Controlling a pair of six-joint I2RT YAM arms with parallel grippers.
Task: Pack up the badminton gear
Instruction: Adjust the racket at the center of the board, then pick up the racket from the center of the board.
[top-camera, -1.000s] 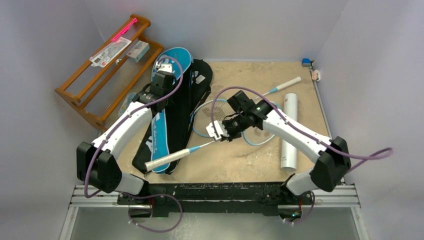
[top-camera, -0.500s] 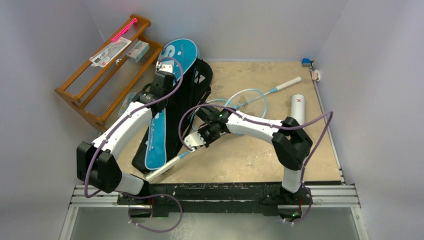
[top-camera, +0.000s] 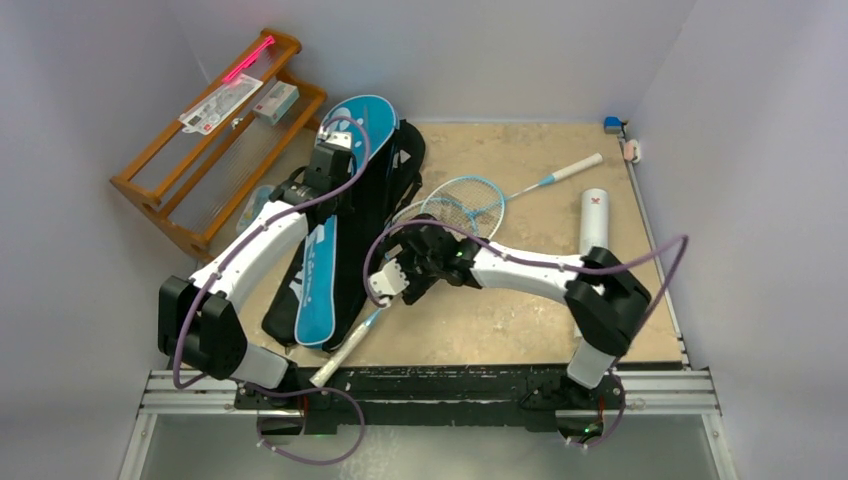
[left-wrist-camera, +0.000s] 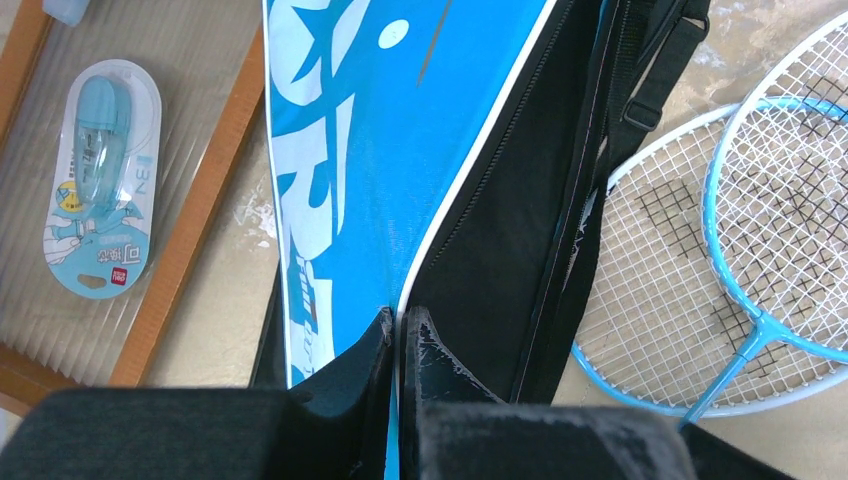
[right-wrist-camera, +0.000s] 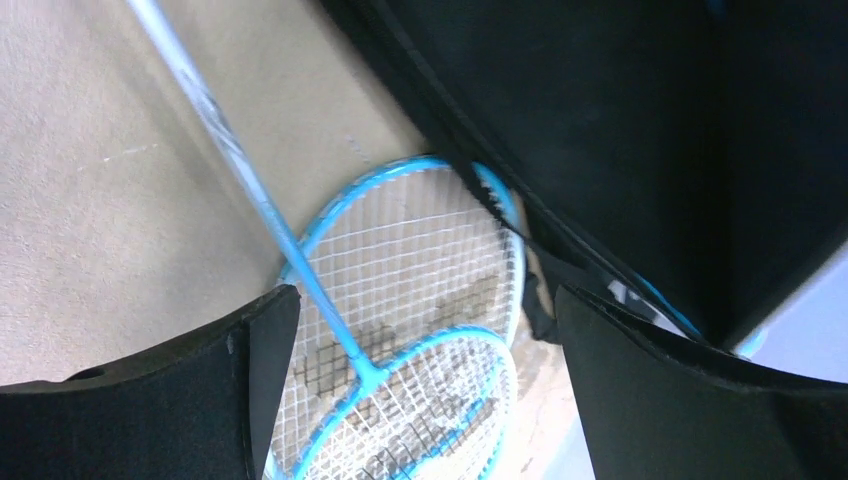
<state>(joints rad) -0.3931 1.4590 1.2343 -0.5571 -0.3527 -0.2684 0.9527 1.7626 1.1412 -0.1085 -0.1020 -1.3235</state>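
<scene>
On the left side of the desk (top-camera: 520, 310), your left jaws are pinched shut on the edge of the blue cover (left-wrist-camera: 400, 130), probably to hold it open, while your right jaws gape empty over the light-blue racket (right-wrist-camera: 250, 185) lying beside the black cover (top-camera: 395, 178), not yet packed.

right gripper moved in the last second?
Yes. Against the fixed wooden rack, the right gripper has shifted left, toward it, and farther from the table's front edge; its fingers are open now.
</scene>
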